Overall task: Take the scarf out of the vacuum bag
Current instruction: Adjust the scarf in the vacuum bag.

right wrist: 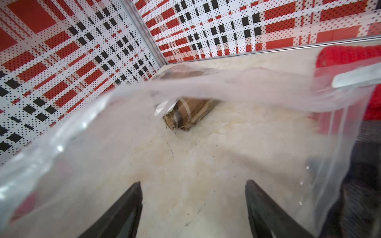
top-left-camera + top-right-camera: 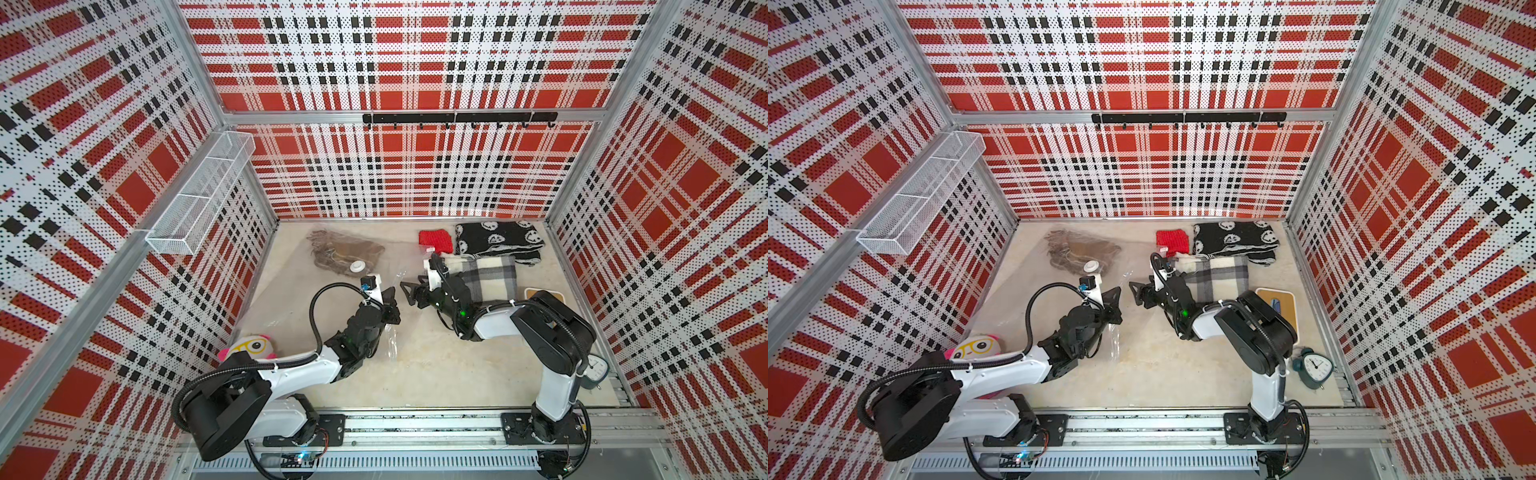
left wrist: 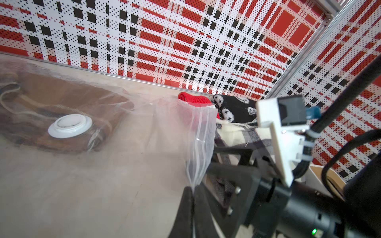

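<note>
The clear vacuum bag [image 2: 299, 282] [image 2: 1034, 282] lies flat across the back left of the table, with its round white valve [image 2: 356, 266] [image 3: 70, 125] facing up. A brown striped scarf [image 2: 345, 250] [image 2: 1084, 248] [image 1: 189, 111] is bunched deep inside it, under the valve. My left gripper [image 2: 390, 298] [image 2: 1113, 298] [image 3: 192, 190] is shut on the bag's mouth edge [image 3: 199, 134], holding the top layer lifted. Facing it, my right gripper [image 2: 409, 293] [image 2: 1136, 291] [image 1: 193, 184] is open at the bag's mouth, nothing between its fingers. The scarf lies well beyond it.
Behind the right arm lie a red knit piece [image 2: 435, 240], a black-and-white patterned cloth [image 2: 498, 241] and a folded grey plaid cloth [image 2: 492, 276]. A plush toy [image 2: 249, 347] sits front left. A tan board [image 2: 1277, 305] and alarm clock [image 2: 1314, 365] are at the right. A wire basket [image 2: 199, 199] hangs on the left wall.
</note>
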`<state>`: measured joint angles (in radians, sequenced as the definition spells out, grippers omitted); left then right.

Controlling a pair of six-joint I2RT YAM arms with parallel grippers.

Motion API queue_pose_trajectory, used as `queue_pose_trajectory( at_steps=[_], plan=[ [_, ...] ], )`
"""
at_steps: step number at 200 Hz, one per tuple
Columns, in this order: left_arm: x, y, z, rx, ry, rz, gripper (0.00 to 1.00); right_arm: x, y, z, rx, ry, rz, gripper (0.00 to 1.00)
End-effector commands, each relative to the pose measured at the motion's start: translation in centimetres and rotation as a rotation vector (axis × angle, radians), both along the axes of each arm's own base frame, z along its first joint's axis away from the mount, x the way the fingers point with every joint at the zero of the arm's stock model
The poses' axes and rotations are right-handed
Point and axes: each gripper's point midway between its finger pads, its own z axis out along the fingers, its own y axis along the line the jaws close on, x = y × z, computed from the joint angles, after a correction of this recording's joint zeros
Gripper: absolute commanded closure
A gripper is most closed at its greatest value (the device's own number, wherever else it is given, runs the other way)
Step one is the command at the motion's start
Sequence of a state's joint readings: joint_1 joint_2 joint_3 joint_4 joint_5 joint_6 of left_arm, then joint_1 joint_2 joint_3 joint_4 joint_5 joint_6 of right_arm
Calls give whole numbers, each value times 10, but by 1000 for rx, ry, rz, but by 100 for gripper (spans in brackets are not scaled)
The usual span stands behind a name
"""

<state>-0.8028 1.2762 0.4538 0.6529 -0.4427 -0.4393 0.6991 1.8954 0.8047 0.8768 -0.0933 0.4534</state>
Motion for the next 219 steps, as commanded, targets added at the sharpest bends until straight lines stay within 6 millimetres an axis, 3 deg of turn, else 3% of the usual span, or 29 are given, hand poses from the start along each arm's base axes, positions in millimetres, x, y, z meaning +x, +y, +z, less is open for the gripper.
queue_pose_trajectory(
  at_steps=[1, 24, 88, 131, 172, 219],
  plan=[
    [0, -3, 18, -17, -29, -35, 100, 5, 19, 5, -24, -79, 12, 30],
    [3, -4, 30, -48, -50, -34, 100, 7, 27, -8, -48, -99, -4, 37],
    [18, -8, 64, -76, -100, -22, 100, 2, 48, -43, -119, -73, 29, 39],
    [11, -23, 87, -81, -135, -56, 100, 30, 78, -54, -121, -7, 33, 36],
    [-2, -31, 85, -65, -138, -66, 100, 65, 99, -47, -40, 100, -34, 23],
    [-6, -21, 84, -66, -140, -52, 100, 105, 107, -66, -27, 219, -191, 13]
  ],
)
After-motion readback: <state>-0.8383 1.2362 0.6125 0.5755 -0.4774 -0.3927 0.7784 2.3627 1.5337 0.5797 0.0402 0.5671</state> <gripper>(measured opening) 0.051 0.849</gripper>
